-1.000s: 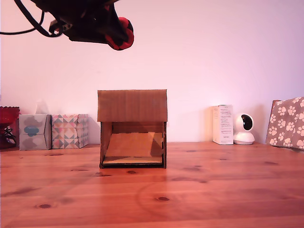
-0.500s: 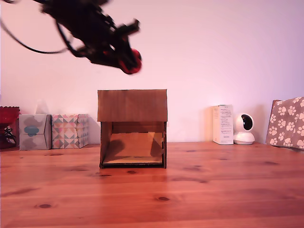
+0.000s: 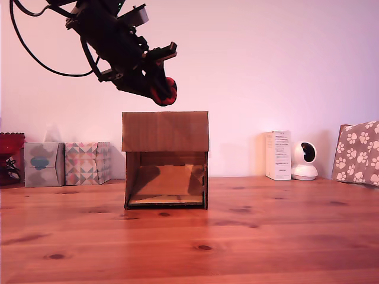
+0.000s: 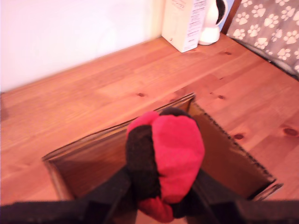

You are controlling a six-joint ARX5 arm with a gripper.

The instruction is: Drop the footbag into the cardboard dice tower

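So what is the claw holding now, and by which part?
The claw holds the footbag, its fingers pressing on two opposite sides of the ball.

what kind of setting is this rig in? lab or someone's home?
Probably a home or a home-style test corner, not a lab bench. It has a knotty wooden table against a plain wall, patterned tissue boxes, a small white indoor camera and a paw-print fabric item.

Gripper (image 3: 159,89): clamped on red-and-black footbag (image 3: 163,92), held just above the top edge of the cardboard dice tower (image 3: 165,158). Tower: upright on wooden table (image 3: 249,236), front opening showing sloped ramp. Tissue boxes (image 3: 65,163) at the exterior view's left; white carton (image 3: 278,155) and small camera (image 3: 304,160) at its right.
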